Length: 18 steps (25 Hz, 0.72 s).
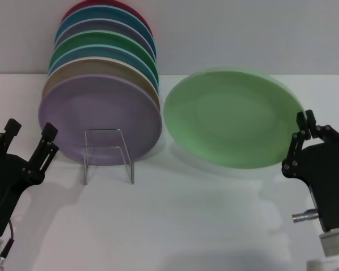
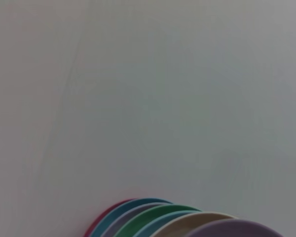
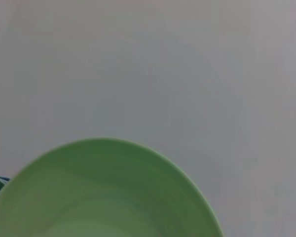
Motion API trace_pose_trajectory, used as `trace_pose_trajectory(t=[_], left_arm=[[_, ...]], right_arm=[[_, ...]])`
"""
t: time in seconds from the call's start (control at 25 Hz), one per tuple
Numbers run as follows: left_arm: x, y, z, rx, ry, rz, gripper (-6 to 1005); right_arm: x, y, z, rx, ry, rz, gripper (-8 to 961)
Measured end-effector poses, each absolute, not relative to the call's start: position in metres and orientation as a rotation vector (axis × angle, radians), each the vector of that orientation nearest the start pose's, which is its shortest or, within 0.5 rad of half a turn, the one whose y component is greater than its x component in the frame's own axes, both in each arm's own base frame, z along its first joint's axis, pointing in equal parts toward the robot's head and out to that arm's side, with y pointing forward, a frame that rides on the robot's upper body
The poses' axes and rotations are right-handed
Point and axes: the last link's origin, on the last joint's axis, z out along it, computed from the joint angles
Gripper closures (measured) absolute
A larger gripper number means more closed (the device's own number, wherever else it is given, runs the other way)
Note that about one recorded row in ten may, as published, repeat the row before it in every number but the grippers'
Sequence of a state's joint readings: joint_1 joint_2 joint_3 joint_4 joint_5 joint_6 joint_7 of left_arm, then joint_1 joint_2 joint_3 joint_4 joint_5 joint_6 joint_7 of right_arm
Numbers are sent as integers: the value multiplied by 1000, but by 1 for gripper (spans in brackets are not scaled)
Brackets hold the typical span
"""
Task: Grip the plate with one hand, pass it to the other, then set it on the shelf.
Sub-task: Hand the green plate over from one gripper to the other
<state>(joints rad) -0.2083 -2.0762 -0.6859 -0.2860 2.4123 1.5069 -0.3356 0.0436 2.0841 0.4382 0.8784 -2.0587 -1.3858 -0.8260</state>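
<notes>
Over on the left, the left tool (image 1: 28,137) hovers low above the white table (image 1: 203,226), its two fingers spread apart and holding nothing. It sits just beside the row of plates (image 1: 101,84), well short of the action.

That row leans upright on the wire shelf (image 1: 108,153), a lilac plate (image 1: 99,116) at the front, then tan, blues, a dark green, another lilac and a red one at the back. The shelf's bent legs stick out in front of the lilac plate, so there looks to be room at the front.

Moving right, here is the plate (image 1: 234,117), pale mint-green, tilted up off the table and facing forward, its edge near the lilac plate but apart from it. The right tool (image 1: 305,127) has its fingers pinched on the plate's right rim, carrying it.

So by my reading the first grip is done. The handover to the left tool is not yet made, and the setting on the shelf is left as well.

Brands or labels? None to read on the plates, the shelf or either arm.
</notes>
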Motion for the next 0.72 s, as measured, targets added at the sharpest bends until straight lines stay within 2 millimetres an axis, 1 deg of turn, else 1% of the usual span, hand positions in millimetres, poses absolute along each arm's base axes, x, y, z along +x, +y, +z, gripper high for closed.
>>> trace_pose_trajectory(t=[0.08, 0.72], left_arm=[[-305, 245, -31, -1667, -549, -1098, 218], [-301, 246, -41, -1730, -556, -1086, 218]], right_arm=[[225, 211, -66, -1496, 118, 575, 935], [217, 198, -76, -1537, 124, 622, 935]])
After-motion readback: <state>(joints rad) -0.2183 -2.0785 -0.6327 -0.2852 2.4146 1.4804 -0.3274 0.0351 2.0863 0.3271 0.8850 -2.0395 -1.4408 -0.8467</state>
